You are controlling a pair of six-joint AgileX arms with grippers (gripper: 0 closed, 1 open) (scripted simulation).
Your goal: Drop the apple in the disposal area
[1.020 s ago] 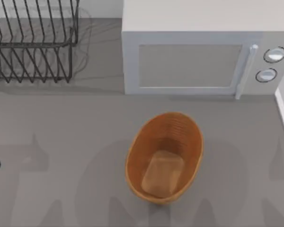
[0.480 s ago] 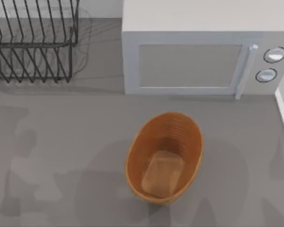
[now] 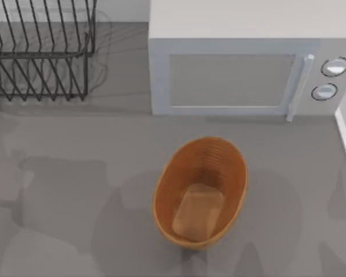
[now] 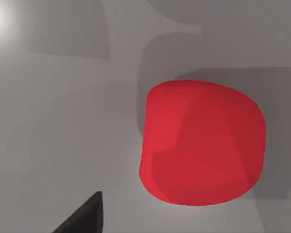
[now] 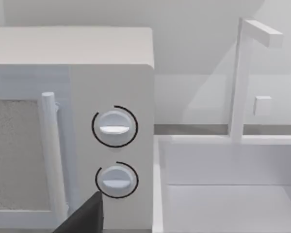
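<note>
Through my left wrist view the apple (image 4: 202, 143) lies on the grey table (image 4: 63, 121) right below my left gripper, whose grip I cannot tell. The basket (image 3: 200, 192) stands before the microwave (image 3: 248, 57). My right arm faces the microwave's knobs (image 5: 114, 127).

Left wrist view: apple (image 4: 202, 143), bright red, rounded, lies on the grey table (image 4: 63, 121), seen close from above. Its surface shows two shades of red, a lighter band on one side and a darker one across the rest. Soft grey shadows fall on the table around and beyond the apple. A black tip of the left gripper (image 4: 85, 218) juts in at the frame edge, apart from the apple
</note>
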